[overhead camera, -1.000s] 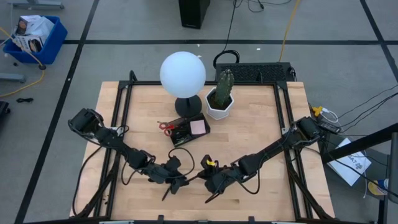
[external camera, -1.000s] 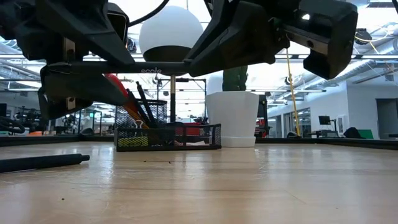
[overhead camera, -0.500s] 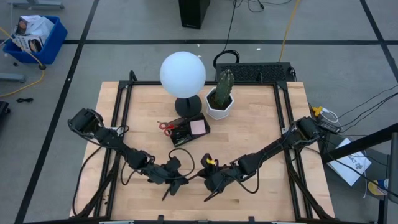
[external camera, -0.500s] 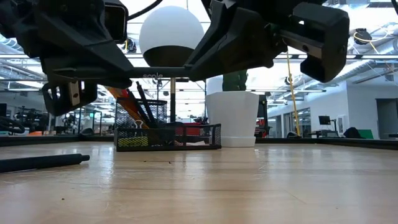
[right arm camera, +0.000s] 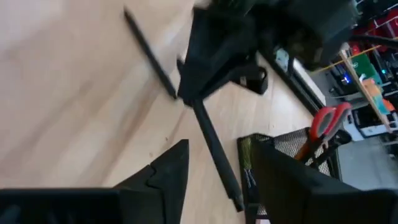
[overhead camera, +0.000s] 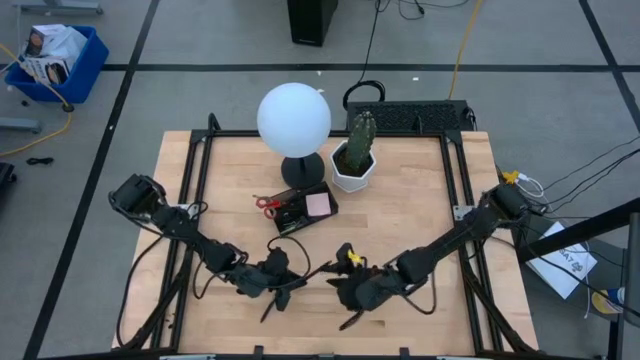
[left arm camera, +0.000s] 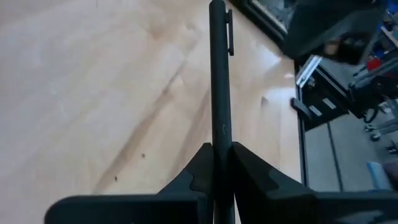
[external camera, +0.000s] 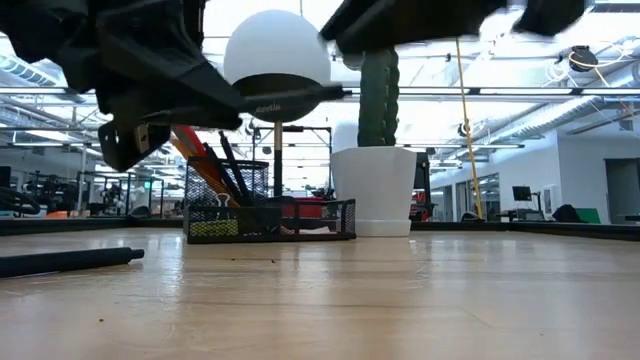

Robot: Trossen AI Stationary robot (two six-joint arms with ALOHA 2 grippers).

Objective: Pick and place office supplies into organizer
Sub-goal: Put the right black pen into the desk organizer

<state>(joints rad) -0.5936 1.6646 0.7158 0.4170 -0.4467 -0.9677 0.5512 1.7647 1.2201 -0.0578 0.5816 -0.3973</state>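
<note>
At the near edge of the wooden table [overhead camera: 400,220], the left gripper [overhead camera: 290,281] has its fingers [left arm camera: 249,171] clamped on a slim black pen [left arm camera: 219,81], held level above the wood, while the right gripper [overhead camera: 345,300] sits just beside it with fingers [right arm camera: 165,171] apart and holding nothing. A second black pen [external camera: 65,260] lies on the tabletop near the left arm. Farther back, the black mesh organizer [overhead camera: 303,208] holds red-handled scissors [overhead camera: 267,203], a pink sticky-note pad [overhead camera: 318,204] and upright pens, standing just before the globe lamp [overhead camera: 294,118] and the white-potted cactus [overhead camera: 355,150].
</note>
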